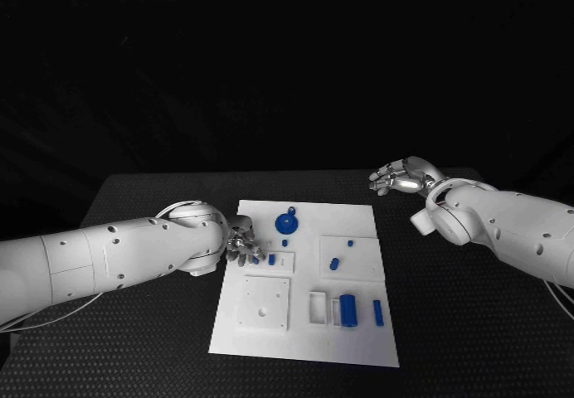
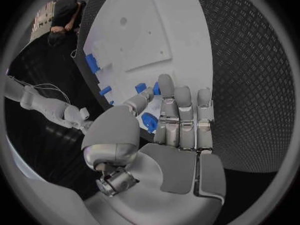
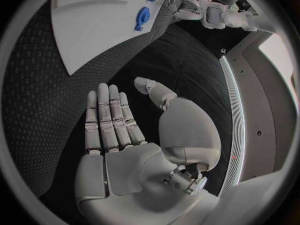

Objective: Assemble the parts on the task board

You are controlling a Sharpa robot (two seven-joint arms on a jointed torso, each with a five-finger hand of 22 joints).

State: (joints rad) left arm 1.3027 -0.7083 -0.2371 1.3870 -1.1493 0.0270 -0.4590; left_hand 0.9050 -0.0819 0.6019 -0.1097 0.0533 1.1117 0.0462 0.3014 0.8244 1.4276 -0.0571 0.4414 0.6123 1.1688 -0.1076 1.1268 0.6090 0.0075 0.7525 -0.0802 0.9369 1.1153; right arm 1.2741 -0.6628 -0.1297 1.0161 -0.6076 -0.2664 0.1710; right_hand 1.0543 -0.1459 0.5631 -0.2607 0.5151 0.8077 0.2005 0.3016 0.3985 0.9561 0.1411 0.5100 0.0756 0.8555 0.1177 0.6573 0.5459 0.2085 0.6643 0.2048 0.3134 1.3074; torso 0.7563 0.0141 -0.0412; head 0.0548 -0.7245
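The white task board [image 1: 299, 332] lies mid-table with several blue parts on it. My left hand [image 1: 243, 246] hovers at the board's left edge, fingers [image 2: 181, 115] partly bent and holding nothing. Two small blue parts [image 1: 270, 259] lie just past its fingertips [image 2: 140, 88], and another blue part [image 2: 149, 121] shows between thumb and fingers, lying below the hand. A round blue part [image 1: 287, 222] sits near the board's far edge [image 3: 142, 17]. My right hand [image 1: 401, 176] is raised off the board at the back right, flat and open [image 3: 115, 130].
A white square plate [image 1: 265, 303] with holes occupies the board's near left [image 2: 140, 40]. To its right stand a blue block [image 1: 348, 308] in a white frame and a thin blue bar [image 1: 378, 312]. Two small blue pieces [image 1: 336, 264] lie on a raised white square. Black table [image 1: 479, 332] surrounds the board.
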